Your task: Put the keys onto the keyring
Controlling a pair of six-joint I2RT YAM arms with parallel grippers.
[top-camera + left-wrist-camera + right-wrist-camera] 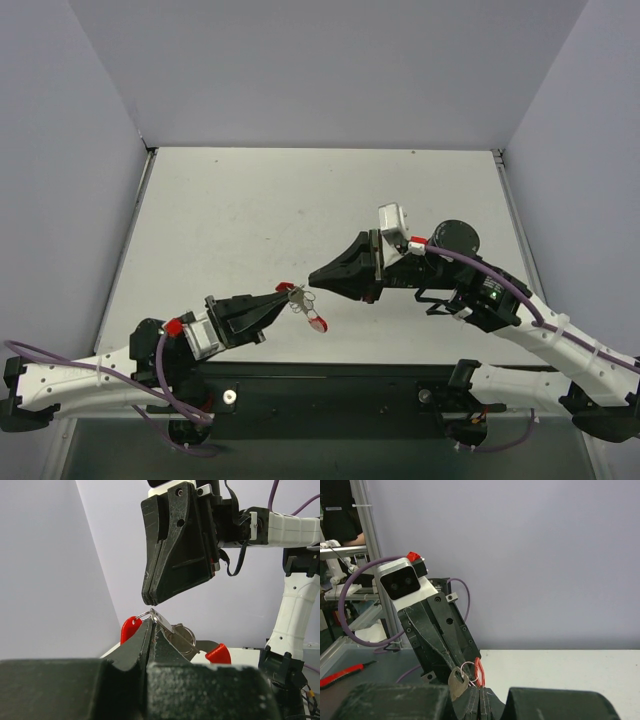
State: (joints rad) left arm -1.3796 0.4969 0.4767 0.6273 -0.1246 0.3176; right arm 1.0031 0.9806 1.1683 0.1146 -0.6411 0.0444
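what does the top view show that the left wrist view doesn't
Only the top view: the left arm and right arm whole, and the table under them. Only the left wrist: the left tool clamped on the keyring seen close, and the shut right tool clear of it. Both: the two tool tips and the keyring.
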